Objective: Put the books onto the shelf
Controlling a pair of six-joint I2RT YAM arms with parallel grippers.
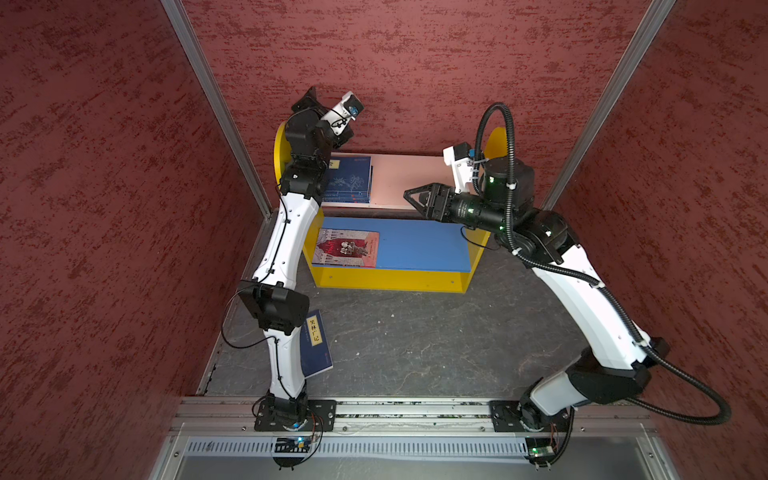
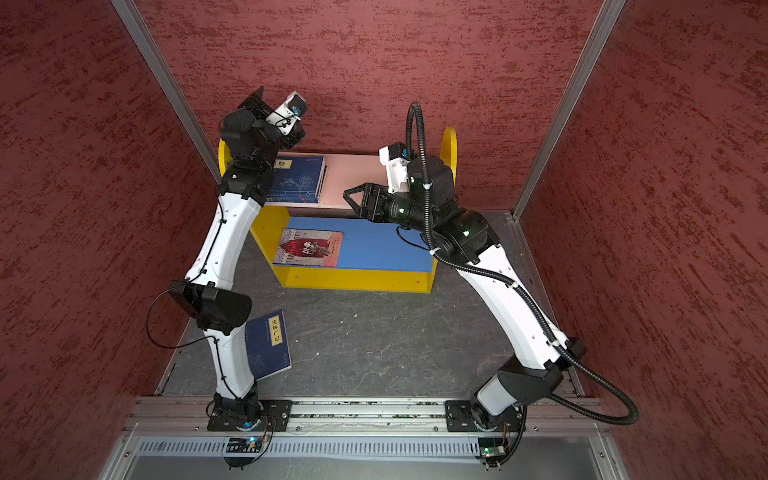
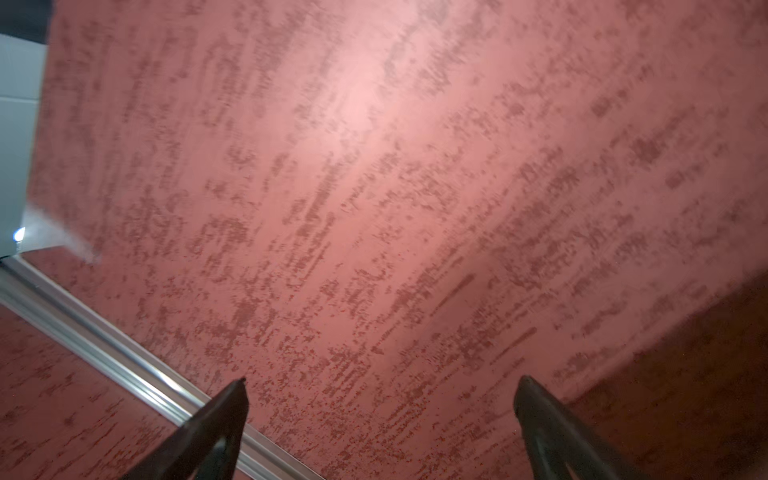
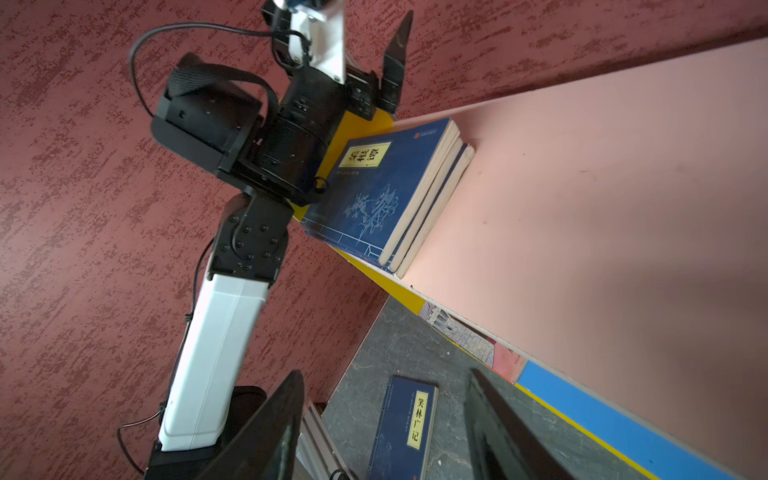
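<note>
The left gripper (image 3: 380, 384) is facing the wall (image 3: 374, 166), fingers (image 3: 224, 419) wide, empty; the right gripper (image 1: 410, 195) is hovering at the pink board (image 1: 407, 178)'s front edge, fingers apart, empty. The navy stack (image 1: 351, 178) and the red book (image 1: 347, 248) are lying at the shelf (image 1: 390, 282)'s left end, one navy book (image 1: 318, 340) on the desk (image 1: 415, 340).

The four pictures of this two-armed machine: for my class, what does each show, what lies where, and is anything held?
This robot has two jointed arms, each ending in a pincer. Both top views look down on everything; the other two come from wrist cameras. The left pincer is open, facing the red wall. The right pincer is open above the shelf. A stack of navy books lies on its pink upper board, a red book on the blue lower board. One navy book lies on the grey surface by the left arm. Nothing is held.
</note>
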